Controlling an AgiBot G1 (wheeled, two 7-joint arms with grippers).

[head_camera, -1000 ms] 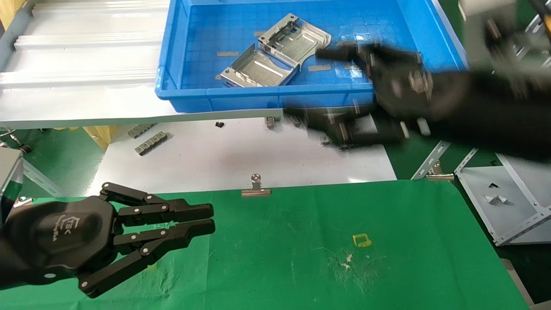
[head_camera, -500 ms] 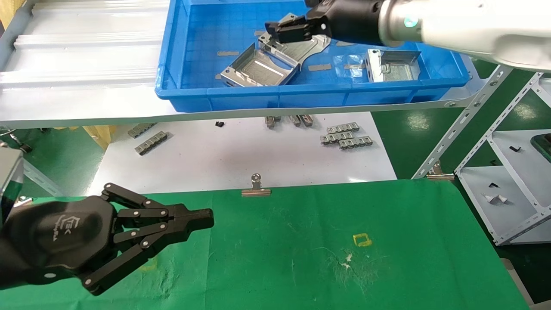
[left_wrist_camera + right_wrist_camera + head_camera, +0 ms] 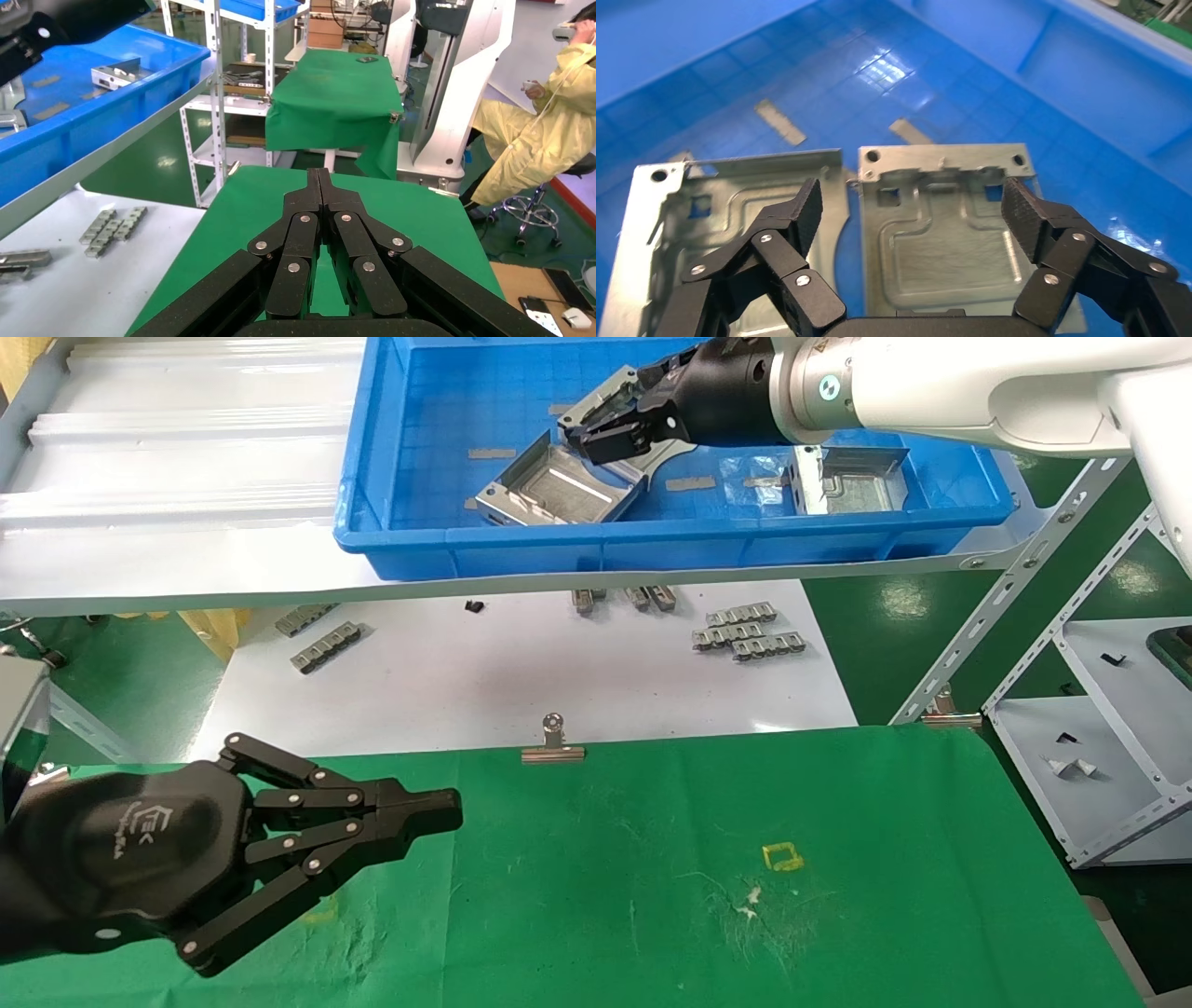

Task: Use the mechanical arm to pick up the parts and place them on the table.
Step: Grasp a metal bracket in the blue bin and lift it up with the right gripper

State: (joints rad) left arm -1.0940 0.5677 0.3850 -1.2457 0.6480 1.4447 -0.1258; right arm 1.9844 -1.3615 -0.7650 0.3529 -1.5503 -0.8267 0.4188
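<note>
Above a part (image 3: 944,225) in the bin (image 3: 577,537), right tool (image 3: 912,210), seemingly spread.

A glossy green floor (image 3: 894,654) lay under white racks (image 3: 1090,784) at 3 o'clock. A second green-draped stand (image 3: 337,105) stood beyond, a yellow-gowned person (image 3: 541,140) seated beside it at 2 o'clock.

I see the parts (image 3: 940,232) are bare sheet metal, silver, with a brushed, slightly shiny finish. The bin (image 3: 400,537) under them looks like glossy blue plastic with bright reflections. My table (image 3: 838,915) has green cloth, matt and a bit wrinkled. The right gripper (image 3: 914,212) has matt black fingers (image 3: 1021,210) with rough textured pads.
</note>
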